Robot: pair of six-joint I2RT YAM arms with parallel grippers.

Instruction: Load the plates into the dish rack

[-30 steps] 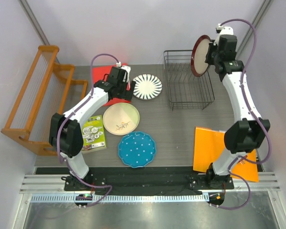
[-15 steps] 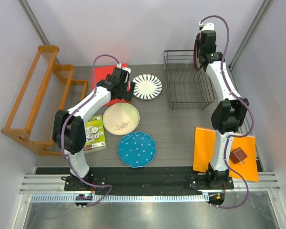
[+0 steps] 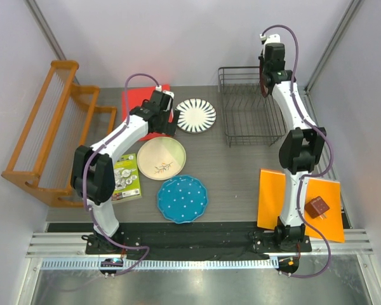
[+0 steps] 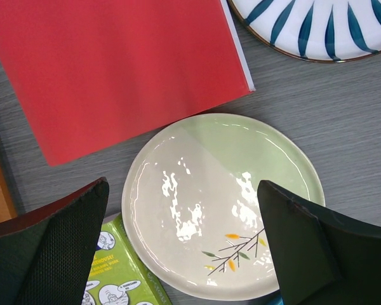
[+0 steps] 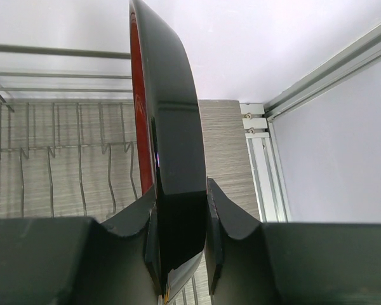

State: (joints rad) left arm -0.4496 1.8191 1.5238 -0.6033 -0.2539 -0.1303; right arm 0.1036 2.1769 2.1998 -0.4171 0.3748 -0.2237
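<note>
My right gripper [image 5: 181, 210] is shut on the rim of the dark-red-rimmed plate [image 5: 171, 127], holding it on edge above the back right of the black wire dish rack [image 3: 251, 108], whose wires [image 5: 63, 146] show below. In the top view this plate [image 3: 262, 82] is a thin dark sliver beside that gripper [image 3: 267, 75]. My left gripper [image 4: 183, 184] hangs open above the cream twig plate [image 4: 222, 203], apart from it. The petal-patterned plate [image 3: 195, 115], cream plate [image 3: 160, 158] and blue dotted plate [image 3: 182, 198] lie flat on the table.
A red sheet [image 4: 114, 70] lies behind the cream plate and a green booklet [image 4: 120, 273] at its left. An orange wooden rack [image 3: 51, 133] stands far left. An orange sheet [image 3: 273, 197] with a small brown object [image 3: 317, 206] lies near right.
The right arm has stretched back and left, turning the red-rimmed plate from facing the camera to edge-on over the rack's rear. The left arm has barely moved.
</note>
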